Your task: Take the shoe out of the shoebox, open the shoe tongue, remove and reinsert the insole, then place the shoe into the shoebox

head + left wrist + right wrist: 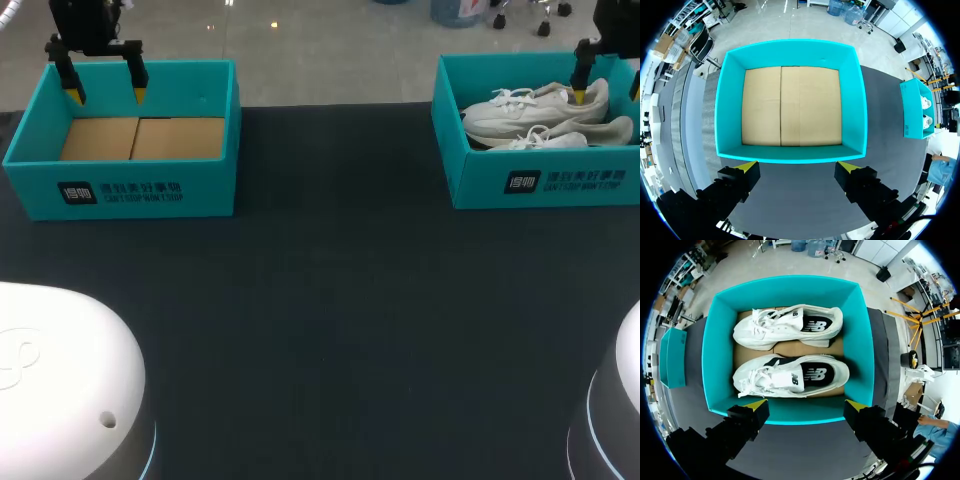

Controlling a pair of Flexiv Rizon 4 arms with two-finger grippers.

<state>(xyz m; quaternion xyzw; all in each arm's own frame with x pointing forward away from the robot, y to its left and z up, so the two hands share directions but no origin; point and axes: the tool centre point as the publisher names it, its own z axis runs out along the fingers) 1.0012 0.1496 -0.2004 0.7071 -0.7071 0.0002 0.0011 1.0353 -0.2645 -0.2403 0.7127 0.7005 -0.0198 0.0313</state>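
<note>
Two teal shoeboxes on the dark table [330, 300]; left shoebox [215, 180] at upper left of the head frame, nothing in it but its bare cardboard floor; right shoebox [480, 170] at upper right holds two white shoes sitting upright on their soles, toes the same way; near shoe [790, 376] is closest to the right gripper [806, 405], far shoe [787, 326] is beyond it, the two just beside each other; a dark insole shows in each opening. Right gripper hovers over its box, jaws spread wide, touching nothing; left gripper [105, 96] sits over the left box, jaws likewise apart and holding nothing. Shoe probably light, with a soft upper that squashes and a stiffer sole; best pinch is likely across the heel collar or midfoot; loose laces may snag; insole looks thin and floppy.
</note>
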